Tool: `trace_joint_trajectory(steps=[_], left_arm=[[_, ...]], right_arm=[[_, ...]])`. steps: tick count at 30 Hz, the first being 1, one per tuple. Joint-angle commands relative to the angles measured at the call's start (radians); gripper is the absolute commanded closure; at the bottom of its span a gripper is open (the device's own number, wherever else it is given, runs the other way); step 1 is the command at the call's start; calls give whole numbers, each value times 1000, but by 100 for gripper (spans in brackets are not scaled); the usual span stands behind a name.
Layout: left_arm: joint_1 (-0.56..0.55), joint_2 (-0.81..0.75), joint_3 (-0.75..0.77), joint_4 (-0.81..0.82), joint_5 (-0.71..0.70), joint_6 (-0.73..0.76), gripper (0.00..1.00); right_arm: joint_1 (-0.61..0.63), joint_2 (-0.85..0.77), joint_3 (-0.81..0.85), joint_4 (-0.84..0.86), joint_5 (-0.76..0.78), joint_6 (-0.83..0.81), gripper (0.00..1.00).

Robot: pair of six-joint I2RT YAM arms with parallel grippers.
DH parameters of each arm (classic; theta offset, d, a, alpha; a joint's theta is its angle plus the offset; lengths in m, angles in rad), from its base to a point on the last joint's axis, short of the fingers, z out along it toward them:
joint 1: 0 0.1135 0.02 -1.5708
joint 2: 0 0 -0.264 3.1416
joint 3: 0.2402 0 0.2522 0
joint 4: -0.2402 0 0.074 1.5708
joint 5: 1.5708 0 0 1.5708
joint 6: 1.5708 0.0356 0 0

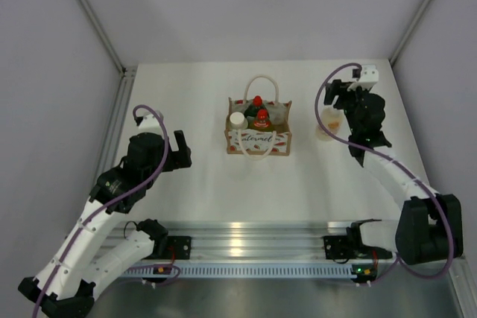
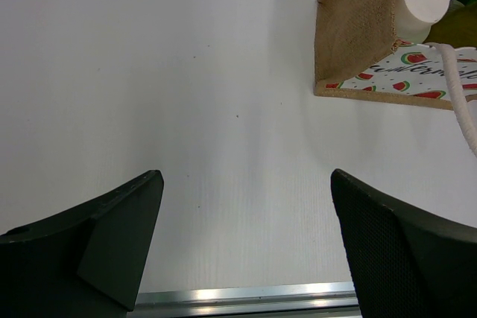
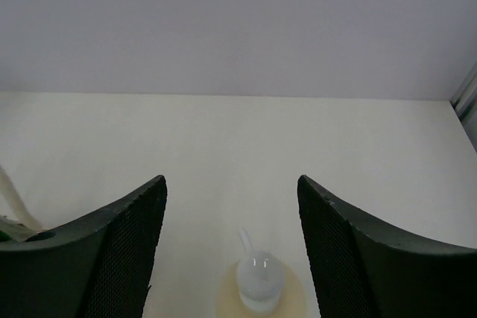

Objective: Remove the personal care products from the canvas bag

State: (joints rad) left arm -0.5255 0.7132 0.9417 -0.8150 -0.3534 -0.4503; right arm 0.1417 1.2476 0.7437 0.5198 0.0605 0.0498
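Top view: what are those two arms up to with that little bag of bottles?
The arms are filling the canvas bag. The cream pump bottle stands on the table right of it, the right gripper open by it. A white-lidded bottle and two red-capped bottles sit in the bag. The left gripper hangs open left of the bag.
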Motion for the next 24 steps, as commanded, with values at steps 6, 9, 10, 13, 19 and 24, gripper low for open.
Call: trace_joint_trajectory(steps=[6,9,10,13,19,24], left_arm=[[-2,32,6,16,-29,-8,2],[-1,42,5,14,-25,-8,2],[-1,45,5,14,-22,-8,2],[-1,40,2,14,-21,-8,2],[-2,31,-1,14,-19,-8,2],[-1,31,-3,14,-15,-7,2]], right_arm=[[136,-96,241,-394,-169,76,34],[225,-57,301,-508,-263,85,34],[245,-47,318,-532,-274,81,34],[308,-1,353,-577,-406,10,33],[335,123,416,-584,-564,-96,34],[396,174,419,-541,-516,-103,41]])
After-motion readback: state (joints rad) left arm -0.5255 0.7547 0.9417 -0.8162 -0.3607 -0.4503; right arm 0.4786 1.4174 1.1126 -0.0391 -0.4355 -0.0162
